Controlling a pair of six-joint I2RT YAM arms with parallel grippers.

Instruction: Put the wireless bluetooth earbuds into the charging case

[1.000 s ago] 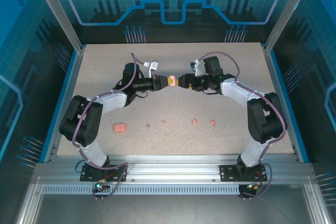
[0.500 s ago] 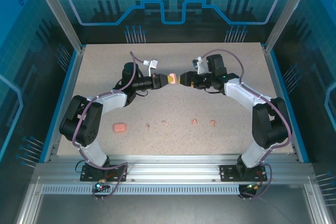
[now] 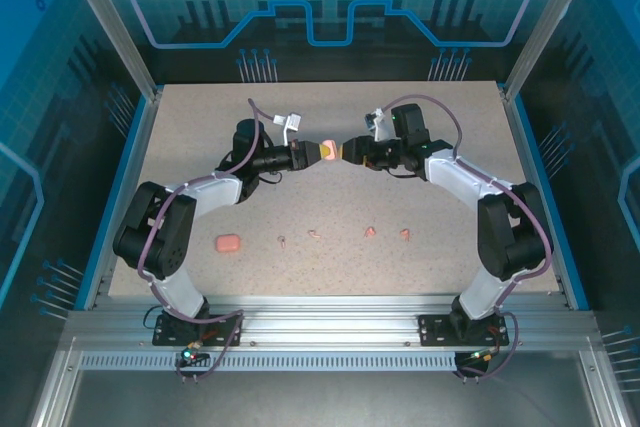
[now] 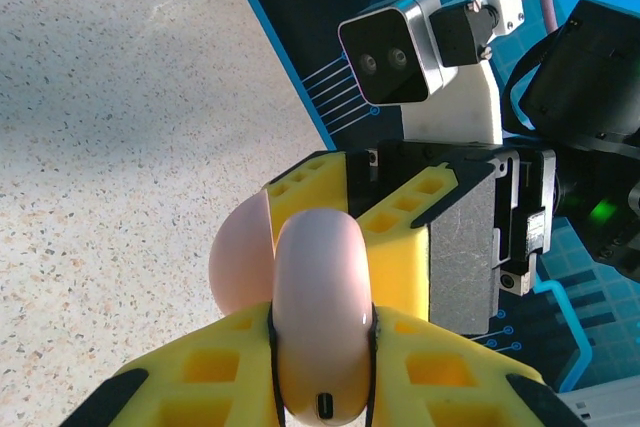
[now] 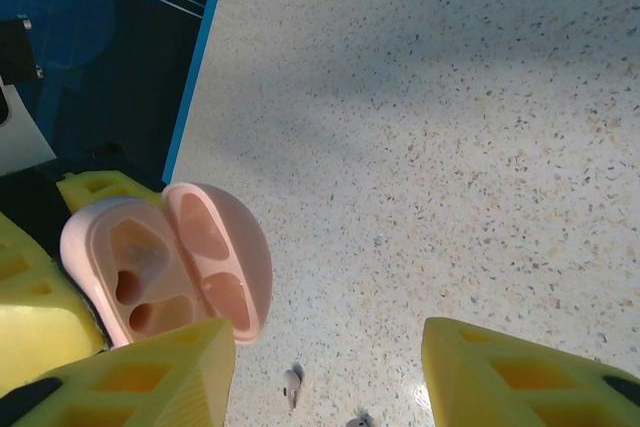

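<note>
My left gripper [image 3: 312, 153] is shut on the round pink charging case [image 3: 328, 151], held above the middle of the table. In the left wrist view the case [image 4: 322, 287] sits edge-on between my yellow fingers [image 4: 190, 387], lid [image 4: 238, 262] swung open. My right gripper [image 3: 350, 151] faces it, open. In the right wrist view the open case [image 5: 150, 267] shows its hollow sockets beside my left finger [image 5: 150, 377], and nothing lies between the jaws. Several tiny earbuds lie on the table: pale ones [image 3: 283, 240] [image 3: 314, 234], pinker ones [image 3: 370, 231] [image 3: 405, 234]. One earbud [image 5: 292, 384] lies below my right gripper.
A rounded-rectangular pink case [image 3: 228, 243] lies on the speckled table [image 3: 330, 267] at the near left. Blue rails edge the table at left [image 3: 118, 197] and right [image 3: 540, 197]. The earbuds form a row between the two arm bases.
The right arm's wrist has shifted slightly up. The left arm and the case have stayed nearly still.
</note>
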